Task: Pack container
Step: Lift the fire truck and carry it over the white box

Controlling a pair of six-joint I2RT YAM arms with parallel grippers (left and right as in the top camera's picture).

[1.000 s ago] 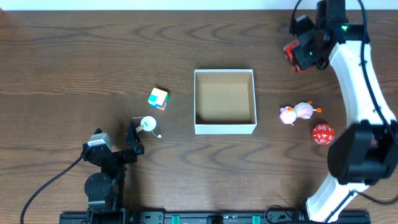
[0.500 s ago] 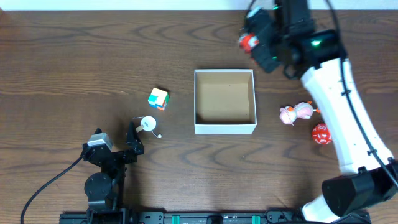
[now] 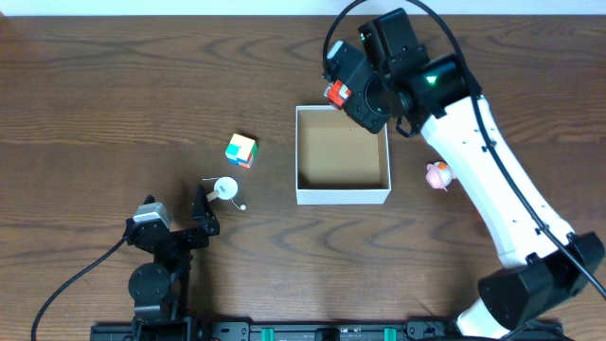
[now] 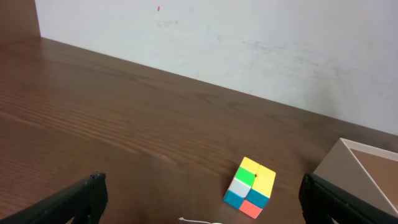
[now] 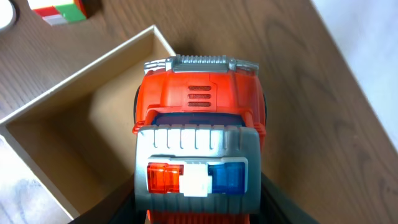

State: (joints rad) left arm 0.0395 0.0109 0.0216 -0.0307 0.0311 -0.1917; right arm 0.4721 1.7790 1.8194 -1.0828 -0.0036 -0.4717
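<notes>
Right gripper (image 3: 343, 95) clamped on red toy truck with grey grille and red-blue light bar (image 5: 198, 143), hanging over far wall of square white-walled cardboard container (image 3: 343, 196). Container mid-table, inside bare. Step in hand: carrying truck in. Next move likely calls for shift toward box centre, lowering, release. Left gripper (image 4: 205, 208) spread wide, empty, near multicoloured cube (image 4: 250, 186). Pink toy (image 3: 437, 175) beside box, unpacked.

Right arm (image 3: 483, 161): white, rounded link shells joined by black joint housings. A green indicator light (image 3: 437, 79) glows on the black section at the outer end, and thin black wiring loops off it. Left arm (image 3: 159, 256): all black, with a grey rectangular block (image 3: 147, 217) on top and a black cable (image 3: 80, 275) trailing from it. Its fingers (image 4: 71, 200) are matte black.
</notes>
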